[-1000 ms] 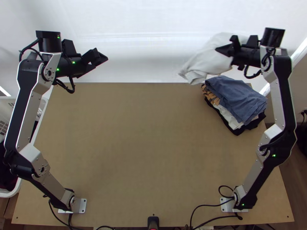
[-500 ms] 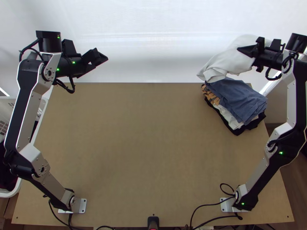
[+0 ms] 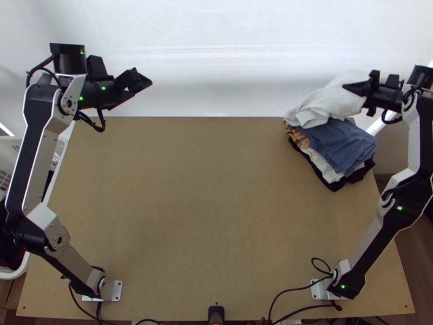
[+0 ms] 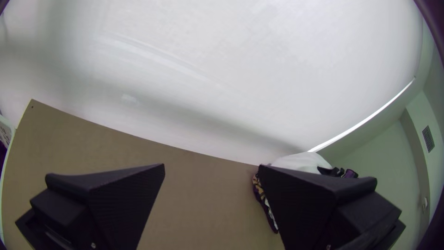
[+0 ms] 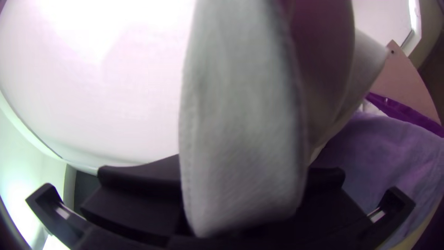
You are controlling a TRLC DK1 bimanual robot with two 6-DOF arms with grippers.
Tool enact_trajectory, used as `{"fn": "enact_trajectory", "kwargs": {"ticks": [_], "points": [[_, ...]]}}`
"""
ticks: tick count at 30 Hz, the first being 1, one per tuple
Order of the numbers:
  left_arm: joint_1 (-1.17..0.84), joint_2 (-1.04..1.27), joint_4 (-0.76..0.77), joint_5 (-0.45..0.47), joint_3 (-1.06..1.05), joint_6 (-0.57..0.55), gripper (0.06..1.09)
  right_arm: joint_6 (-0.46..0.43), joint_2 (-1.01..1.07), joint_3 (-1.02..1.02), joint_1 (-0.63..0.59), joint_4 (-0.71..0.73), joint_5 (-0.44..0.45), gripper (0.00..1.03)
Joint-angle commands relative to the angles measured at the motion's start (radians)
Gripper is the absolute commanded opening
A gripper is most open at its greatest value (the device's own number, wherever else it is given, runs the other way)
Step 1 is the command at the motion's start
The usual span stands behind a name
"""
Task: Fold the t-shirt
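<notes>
The white t-shirt (image 3: pixel 319 105), loosely bunched, hangs over the far end of the folded stack (image 3: pixel 343 146). The right gripper (image 3: pixel 346 86) pinches it beyond that end – fingers closed on cloth. Best to ease it nearer, square above the stack – then lower gently before releasing, lest it rumple. Well left of the stack, the left gripper (image 4: pixel 211 167) gapes wide, empty.
</notes>
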Motion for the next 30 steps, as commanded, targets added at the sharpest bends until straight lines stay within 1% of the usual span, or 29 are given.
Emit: {"fn": "enact_trajectory", "kwargs": {"ticks": [1,6,11,13,16,17,18,19,20,21,22,23,25,27,30], "points": [[-0.004,-0.034,0.002,-0.002,0.005,0.008,1.04,-0.045,0.016,-0.002,-0.021,-0.020,-0.025,0.03],[-0.004,-0.034,0.002,-0.002,0.011,0.008,1.04,-0.123,0.025,-0.010,-0.057,-0.137,-0.022,0.03],[-0.004,-0.032,0.002,-0.002,0.010,0.008,1.04,-0.247,-0.004,-0.033,-0.089,-0.278,-0.010,0.03],[-0.005,-0.031,0.002,-0.002,0.011,0.006,1.04,-0.277,-0.013,-0.045,-0.099,-0.329,0.013,0.03],[-0.011,-0.028,0.005,-0.002,0.011,0.006,1.04,-0.361,-0.024,-0.056,-0.115,-0.418,0.033,0.03],[-0.013,-0.026,0.007,-0.002,0.011,0.006,1.04,-0.378,-0.030,-0.063,-0.119,-0.434,0.045,0.07],[-0.016,-0.026,0.007,-0.002,0.011,0.005,1.04,-0.387,-0.037,-0.077,-0.124,-0.442,0.056,0.23],[-0.019,-0.026,0.007,-0.002,0.011,0.005,1.04,-0.390,-0.047,-0.094,-0.129,-0.442,0.068,0.46],[-0.019,-0.026,0.007,-0.002,0.011,0.005,1.04,-0.405,-0.057,-0.109,-0.132,-0.442,0.090,0.65],[-0.020,-0.026,0.007,-0.002,0.011,0.003,1.04,-0.416,-0.070,-0.122,-0.135,-0.442,0.117,0.79],[-0.022,-0.026,0.007,-0.002,0.011,0.003,1.04,-0.424,-0.079,-0.131,-0.136,-0.442,0.131,0.86],[-0.022,-0.026,0.007,-0.002,0.010,0.003,1.04,-0.431,-0.093,-0.140,-0.142,-0.442,0.136,0.91],[-0.022,-0.028,0.007,-0.001,0.010,0.003,1.04,-0.441,-0.113,-0.140,-0.153,-0.441,0.189,0.99],[-0.022,-0.029,0.007,-0.001,0.010,0.003,1.04,-0.444,-0.140,-0.146,-0.173,-0.416,0.258,0.99],[-0.022,-0.034,0.005,0.001,0.010,0.002,1.04,-0.461,-0.211,-0.198,-0.199,-0.330,0.430,0.99]]}}
